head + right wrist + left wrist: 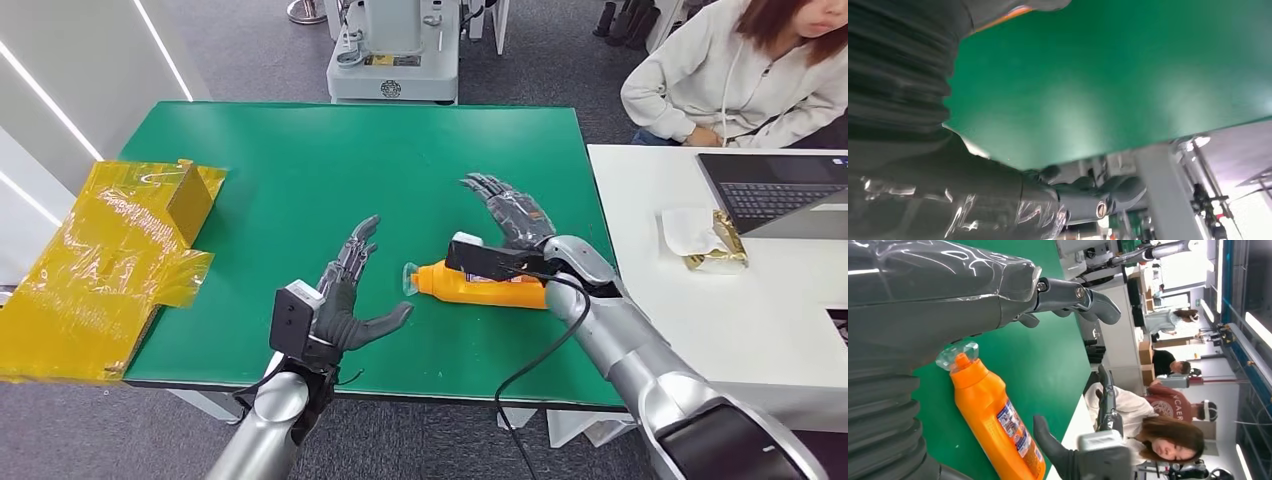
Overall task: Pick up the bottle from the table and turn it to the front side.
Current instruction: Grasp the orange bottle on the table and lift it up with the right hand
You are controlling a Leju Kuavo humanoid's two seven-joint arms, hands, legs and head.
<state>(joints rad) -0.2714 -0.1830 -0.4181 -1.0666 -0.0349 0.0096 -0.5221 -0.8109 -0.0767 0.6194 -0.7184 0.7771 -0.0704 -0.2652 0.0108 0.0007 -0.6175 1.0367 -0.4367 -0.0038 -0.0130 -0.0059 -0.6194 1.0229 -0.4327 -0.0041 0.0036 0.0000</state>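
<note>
L hand (pixel 345 300) & R hand (pixel 510 215) both released, fingers spread, flanking orange bottle (pixel 480 285) flat on table (pixel 300 180).

We're in an office-style robotics lab: grey carpet underfoot, a green-topped table (pixel 300 160) beside a white desk (pixel 640 260) with a laptop (pixel 775 190), a person (pixel 740 70) seated there, a machine base (pixel 393 55) parked behind, more people at desks further back.

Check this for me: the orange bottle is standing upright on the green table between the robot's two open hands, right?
Not quite. The orange bottle is lying on its side, not standing, as the head view shows. The rest holds: it is on the green table, between the open left hand and the open right hand.
</note>
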